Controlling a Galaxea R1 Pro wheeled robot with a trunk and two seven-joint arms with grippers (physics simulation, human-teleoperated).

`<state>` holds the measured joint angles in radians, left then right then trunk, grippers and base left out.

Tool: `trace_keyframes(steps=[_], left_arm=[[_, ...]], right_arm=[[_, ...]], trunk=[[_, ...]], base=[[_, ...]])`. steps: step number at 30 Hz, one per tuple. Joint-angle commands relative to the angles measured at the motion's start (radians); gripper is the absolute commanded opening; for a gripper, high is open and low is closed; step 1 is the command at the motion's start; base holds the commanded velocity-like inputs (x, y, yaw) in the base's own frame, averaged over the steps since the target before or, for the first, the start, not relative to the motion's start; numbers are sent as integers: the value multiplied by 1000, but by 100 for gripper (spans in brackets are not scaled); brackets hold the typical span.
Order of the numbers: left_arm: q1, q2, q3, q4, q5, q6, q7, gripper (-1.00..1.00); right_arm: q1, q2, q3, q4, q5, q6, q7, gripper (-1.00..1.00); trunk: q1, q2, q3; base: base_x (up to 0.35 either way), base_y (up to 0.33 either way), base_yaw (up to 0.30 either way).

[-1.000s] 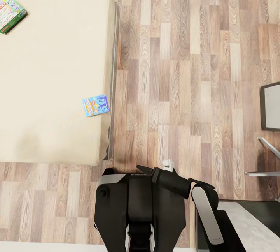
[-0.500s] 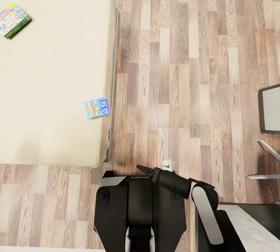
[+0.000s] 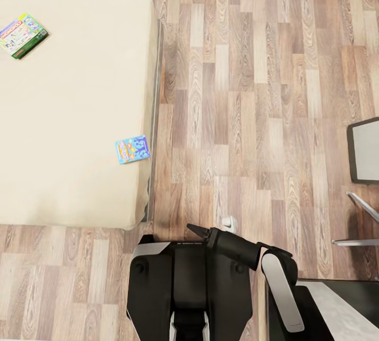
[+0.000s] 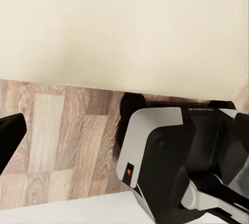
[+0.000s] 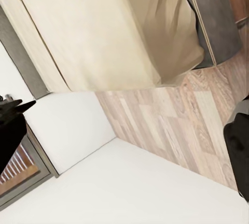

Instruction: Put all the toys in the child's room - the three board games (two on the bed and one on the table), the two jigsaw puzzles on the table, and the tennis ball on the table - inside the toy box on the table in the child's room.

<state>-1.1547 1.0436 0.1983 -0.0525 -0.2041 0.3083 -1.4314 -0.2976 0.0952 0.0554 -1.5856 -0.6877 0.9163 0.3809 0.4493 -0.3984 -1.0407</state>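
Small blue board game (image 3: 132,149) noted at bed (image 3: 79,183) right edge, fwd-left of right hand (image 3: 196,230); hand state undetermined.

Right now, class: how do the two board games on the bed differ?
The blue board game is smaller than the green-edged board game. The blue one lies close to the bed's side edge nearest the floor; the green-edged one lies far across the mattress, turned diagonally. Both are flat, colourful and untouched.

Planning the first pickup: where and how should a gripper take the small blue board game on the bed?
Probably by its floor-side edge, coming from the floor side. The small blue board game lies flat near the bed edge, so its thin sides are the only pinchable faces.
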Motion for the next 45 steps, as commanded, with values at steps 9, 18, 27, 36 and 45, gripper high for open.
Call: trace_keyframes(steps=[9, 18, 27, 36, 45], left_arm=[[-2, -34, 10, 6, -8, 21, 1, 100], [-2, -39, 11, 31, -7, -1, 70, 100], [-1, -51, 10, 39, -10, -17, 82, 100], [-1, -94, 10, 43, -8, -25, 134, 100], [-1, -179, 10, 46, -9, -25, 227, 100]], right_arm=[[-3, -31, -33, -1, 4, 8, 9, 100], [-4, -39, -34, -1, 4, 5, 4, 100], [-5, -40, -35, 1, 5, 4, 4, 100], [-5, -39, -34, 9, 6, 3, 2, 100], [-5, -39, -32, 11, 6, -4, -20, 100]], trunk=[[1, -2, 14], [1, -2, 29], [1, -2, 43], [1, -2, 58], [1, -2, 73]], base=[[0, 0, 0], [0, 0, 0], [0, 0, 5], [0, 0, 57], [0, 0, 68]])
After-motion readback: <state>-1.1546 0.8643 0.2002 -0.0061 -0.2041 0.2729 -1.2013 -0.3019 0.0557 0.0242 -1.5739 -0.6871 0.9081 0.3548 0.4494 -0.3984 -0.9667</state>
